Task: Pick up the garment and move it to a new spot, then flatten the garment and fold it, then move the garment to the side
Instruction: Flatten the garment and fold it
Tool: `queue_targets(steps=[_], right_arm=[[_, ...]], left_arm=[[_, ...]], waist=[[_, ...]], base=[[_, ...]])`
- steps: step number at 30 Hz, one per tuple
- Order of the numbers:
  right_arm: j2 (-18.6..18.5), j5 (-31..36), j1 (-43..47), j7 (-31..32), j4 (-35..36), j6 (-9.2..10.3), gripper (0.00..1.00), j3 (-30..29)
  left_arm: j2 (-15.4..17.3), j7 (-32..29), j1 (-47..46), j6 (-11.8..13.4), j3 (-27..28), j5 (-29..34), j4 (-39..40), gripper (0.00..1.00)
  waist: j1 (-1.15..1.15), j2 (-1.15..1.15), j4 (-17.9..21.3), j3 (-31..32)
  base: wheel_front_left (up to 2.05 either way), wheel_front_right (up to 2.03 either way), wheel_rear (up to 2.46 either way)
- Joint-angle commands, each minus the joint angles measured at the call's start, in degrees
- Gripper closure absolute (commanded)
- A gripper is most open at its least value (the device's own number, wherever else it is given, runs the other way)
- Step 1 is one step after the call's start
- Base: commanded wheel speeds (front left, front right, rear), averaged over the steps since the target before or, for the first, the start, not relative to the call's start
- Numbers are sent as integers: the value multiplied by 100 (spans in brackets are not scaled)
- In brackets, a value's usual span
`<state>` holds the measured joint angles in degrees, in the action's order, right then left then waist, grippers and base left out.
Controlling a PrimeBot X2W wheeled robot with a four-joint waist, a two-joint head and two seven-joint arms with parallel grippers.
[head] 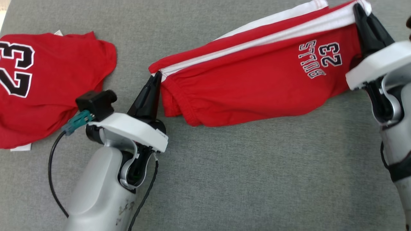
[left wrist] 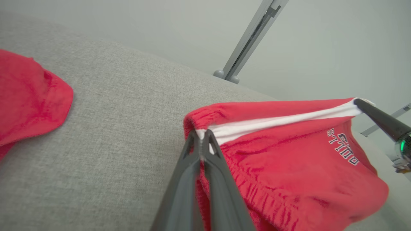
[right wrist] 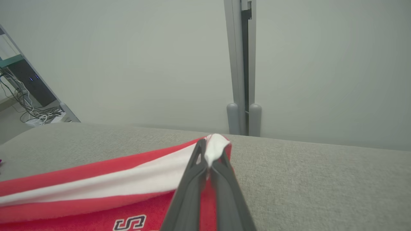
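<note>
The garment [head: 257, 80] is a pair of red shorts with white side stripes and "BULLS 23" printed on it, held stretched above the grey cushion between both grippers. My left gripper [head: 156, 78] is shut on the waistband corner at the white stripe; the left wrist view shows the same pinch by the left gripper [left wrist: 201, 133] on the garment [left wrist: 289, 160]. My right gripper [head: 359, 9] is shut on the hem end at the upper right. In the right wrist view the right gripper [right wrist: 209, 150] clamps white fabric of the garment [right wrist: 96, 186].
A red jersey [head: 48, 83] with a black "23" lies crumpled at the left of the grey cushion [head: 257, 176]. A grey metal post [right wrist: 243, 64] stands behind the cushion's far edge against a pale wall. Shelving with cables [right wrist: 29, 106] sits at the far left.
</note>
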<state>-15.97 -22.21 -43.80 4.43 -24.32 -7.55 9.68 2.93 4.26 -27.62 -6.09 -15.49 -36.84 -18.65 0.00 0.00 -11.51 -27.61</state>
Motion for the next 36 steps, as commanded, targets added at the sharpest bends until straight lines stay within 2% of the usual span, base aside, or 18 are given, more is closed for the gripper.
queue_targets(steps=[1,2,3,4,5,6,10,13,17,20,24,36], right_arm=[[-42,-45,-296,-222,-317,12,100,171],[-51,-27,-395,-304,-518,12,85,267],[-42,-30,-490,-399,-701,12,53,374],[-42,-30,-490,-399,-701,12,53,374],[-15,-82,-574,-508,-846,12,15,460],[3,-105,-633,-618,-990,12,0,542],[44,-205,-603,-1218,-1328,11,0,845],[57,-212,-407,-1658,-1346,11,0,996],[2,-96,-93,-1912,-1046,11,0,1006],[5,22,284,-1961,-621,11,0,848],[53,201,895,-1966,-38,11,0,500],[388,719,2797,-1675,1288,7,0,-194]], left_arm=[[16,60,-264,-46,-89,-25,-214,100],[17,40,-336,-52,-132,-95,-343,100],[17,56,-405,-69,-181,-121,-453,69],[17,56,-405,-69,-181,-121,-453,69],[17,130,-485,-77,-205,-132,-528,28],[16,180,-532,-79,-237,-166,-611,0],[14,506,-553,-83,-324,-113,-822,0],[102,852,-421,121,-291,152,-813,0],[216,1063,-198,503,-162,663,-451,0],[281,1095,8,714,55,1008,47,0],[301,1094,377,819,235,1399,520,0],[505,1097,1311,1005,428,1945,758,0]], waist=[[0,0,-131,-120],[0,0,-140,-129],[0,0,-146,-135],[0,0,-146,-135],[0,0,-146,-135],[0,0,-141,-129],[0,0,-69,-35],[0,0,44,72],[0,0,200,222],[0,0,316,355],[0,0,456,569],[0,0,869,1166]], base=[[0,0,0],[0,0,0],[0,0,0],[0,0,0],[0,0,0],[0,0,0],[0,0,0],[0,0,0],[0,0,0],[0,0,0],[0,0,0],[0,0,0]])
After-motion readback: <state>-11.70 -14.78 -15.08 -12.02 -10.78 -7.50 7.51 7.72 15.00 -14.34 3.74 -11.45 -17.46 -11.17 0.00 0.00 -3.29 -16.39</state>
